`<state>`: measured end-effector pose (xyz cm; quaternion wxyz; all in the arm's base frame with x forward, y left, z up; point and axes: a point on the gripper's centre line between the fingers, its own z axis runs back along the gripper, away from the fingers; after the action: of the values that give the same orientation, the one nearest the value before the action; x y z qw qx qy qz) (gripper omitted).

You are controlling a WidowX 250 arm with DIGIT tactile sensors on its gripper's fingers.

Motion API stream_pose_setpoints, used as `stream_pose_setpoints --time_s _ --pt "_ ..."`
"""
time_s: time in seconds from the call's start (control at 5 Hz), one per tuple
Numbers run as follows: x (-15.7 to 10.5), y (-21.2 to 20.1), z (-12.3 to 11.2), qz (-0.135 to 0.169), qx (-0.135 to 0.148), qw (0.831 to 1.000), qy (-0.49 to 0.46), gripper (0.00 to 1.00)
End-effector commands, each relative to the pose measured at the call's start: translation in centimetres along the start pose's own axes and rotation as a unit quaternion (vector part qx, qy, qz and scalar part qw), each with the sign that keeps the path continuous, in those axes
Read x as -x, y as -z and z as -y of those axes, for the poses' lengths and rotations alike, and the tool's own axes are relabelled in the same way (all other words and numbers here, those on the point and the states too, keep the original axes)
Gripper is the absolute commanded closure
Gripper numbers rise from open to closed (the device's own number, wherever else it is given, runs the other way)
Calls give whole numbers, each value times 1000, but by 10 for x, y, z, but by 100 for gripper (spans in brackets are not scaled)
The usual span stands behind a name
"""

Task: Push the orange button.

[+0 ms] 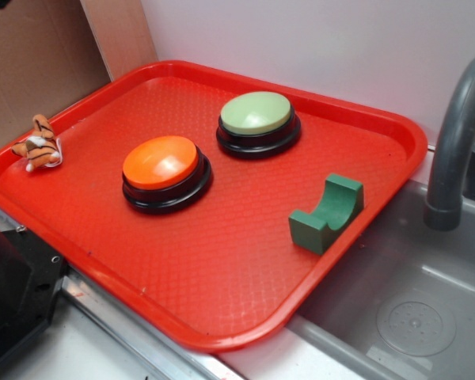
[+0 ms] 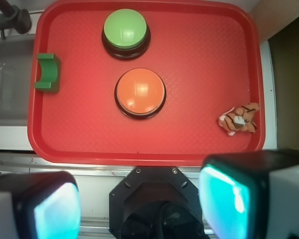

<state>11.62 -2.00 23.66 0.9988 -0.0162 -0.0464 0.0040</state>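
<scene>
On the red tray point(image 2: 199, 144) sits the orange button point(image 2: 139, 92), hand point(image 2: 139, 206) fingers spread apart above

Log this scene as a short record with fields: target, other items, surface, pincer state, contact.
target: orange button, near the middle of the tray, untouched
other items: green button just beyond it; green arch block by the sink-side rim; tiger toy at the opposite rim
surface: red tray, beside a grey sink with faucet
pincer state: pincer open, above the tray's near edge
contact: none; pincer clear of every item
</scene>
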Motion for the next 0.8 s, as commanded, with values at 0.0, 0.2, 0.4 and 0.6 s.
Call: stream_pose_setpoints --time_s 0.0,0.2,0.4,0.6 --pt "0 0 0 0 0 1000 0 0" --pt "-24 37 -7 -27 15 999 44 0" --pt "-61 91 14 -41 -12 986 163 0" --pt "-69 135 5 -39 6 972 234 0"
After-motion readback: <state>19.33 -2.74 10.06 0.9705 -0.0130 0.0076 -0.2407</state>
